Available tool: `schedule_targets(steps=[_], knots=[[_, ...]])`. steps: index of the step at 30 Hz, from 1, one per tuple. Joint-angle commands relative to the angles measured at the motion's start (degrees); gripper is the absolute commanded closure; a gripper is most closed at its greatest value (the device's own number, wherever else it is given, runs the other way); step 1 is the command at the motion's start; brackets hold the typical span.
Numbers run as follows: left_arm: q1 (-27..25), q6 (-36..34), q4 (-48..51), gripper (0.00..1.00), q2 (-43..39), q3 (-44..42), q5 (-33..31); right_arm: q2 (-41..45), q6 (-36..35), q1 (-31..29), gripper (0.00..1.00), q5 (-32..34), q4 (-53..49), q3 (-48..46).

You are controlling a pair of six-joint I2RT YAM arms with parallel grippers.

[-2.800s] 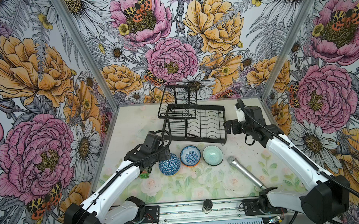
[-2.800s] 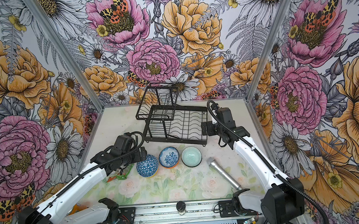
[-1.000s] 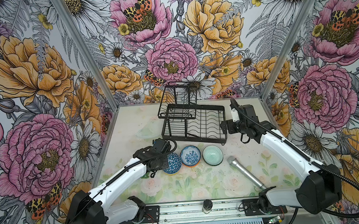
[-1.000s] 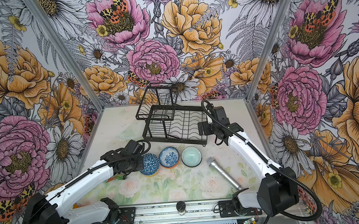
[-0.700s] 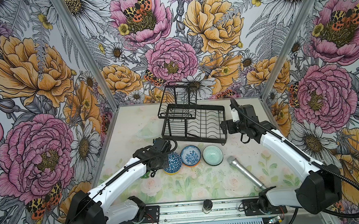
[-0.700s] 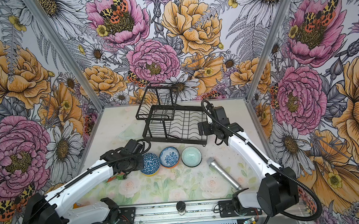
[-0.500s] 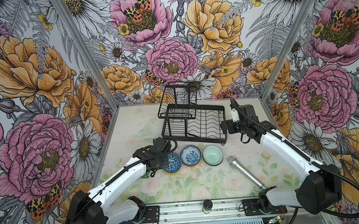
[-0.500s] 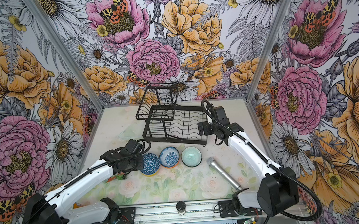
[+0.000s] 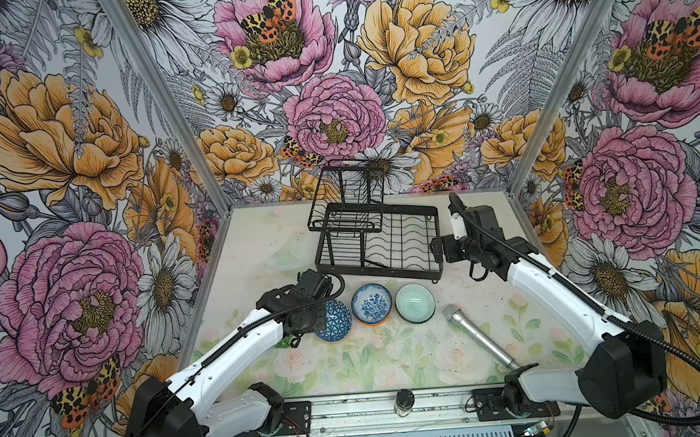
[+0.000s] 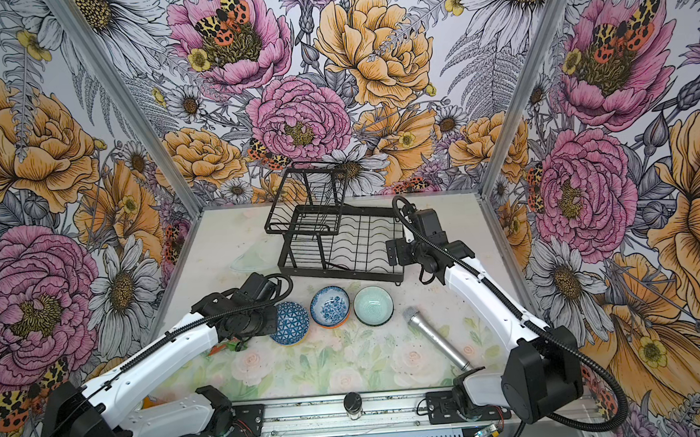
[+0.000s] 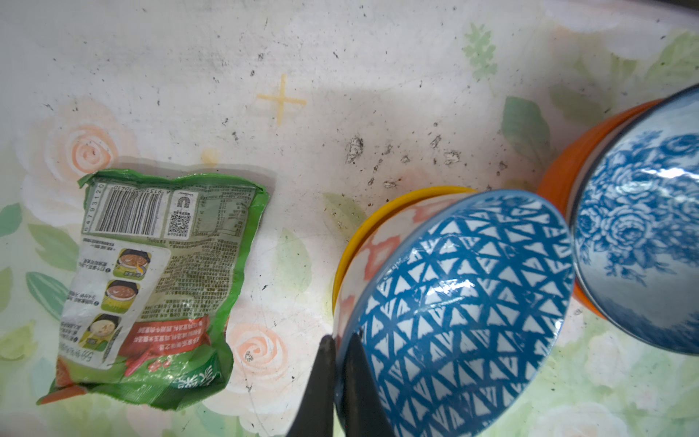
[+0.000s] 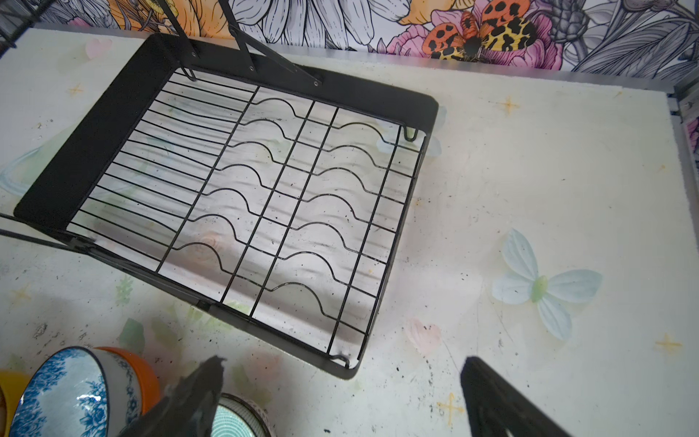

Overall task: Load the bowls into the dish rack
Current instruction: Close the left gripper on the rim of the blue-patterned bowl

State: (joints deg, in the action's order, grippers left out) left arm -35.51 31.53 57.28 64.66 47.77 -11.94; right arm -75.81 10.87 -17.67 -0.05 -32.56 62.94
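The blue geometric bowl (image 9: 333, 321) (image 10: 289, 322) (image 11: 461, 302) lies tilted in a yellow bowl (image 11: 378, 212) at the left end of a row. My left gripper (image 9: 320, 318) (image 11: 340, 344) is shut on its near rim, one finger inside and one outside. Beside it the white-and-blue floral bowl (image 9: 371, 308) (image 12: 72, 393) sits in an orange bowl (image 11: 559, 181), then comes the mint bowl (image 9: 414, 302). The black dish rack (image 9: 380, 271) (image 12: 94, 132) stands behind them, with nothing in it. My right gripper (image 9: 435, 247) (image 12: 342, 365) hangs open by the rack's right end.
A silver microphone (image 9: 476, 336) lies right of the bowls. Under my left arm lies a green snack packet (image 11: 151, 287). A pale printed pattern on the table top shows left of the rack. A small jar (image 9: 404, 399) stands on the front rail.
My left gripper came down from beside the blue bowl and shut on its rim, tipping it. My right gripper barely moved by the rack's end. Nothing has moved much over the last second.
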Motion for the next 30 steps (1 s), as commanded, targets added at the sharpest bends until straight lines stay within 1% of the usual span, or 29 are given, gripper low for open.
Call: schedule_targets(steps=[1, 16, 24, 30], knots=[[-0.9, -0.3, 0.3, 1.0, -1.9, 3.0, -1.7, 1.3, -0.5, -0.3, 0.01, 0.1, 0.3, -0.7], [-1.8, -1.5, 1.5, 1.0, -2.4, 6.4, -1.9, -0.1, -1.3, -0.3, 0.0, -0.7, 0.3, -0.3], [-2.1, -1.8, 2.6, 1.0, -3.8, 7.7, -2.1, -0.1, -1.5, -0.3, 0.01, -1.1, 0.2, -0.2], [-2.5, -2.5, 3.3, 1.0, -5.2, 9.3, -3.4, 0.3, -1.4, -0.3, 0.01, -1.0, 0.2, -0.3]])
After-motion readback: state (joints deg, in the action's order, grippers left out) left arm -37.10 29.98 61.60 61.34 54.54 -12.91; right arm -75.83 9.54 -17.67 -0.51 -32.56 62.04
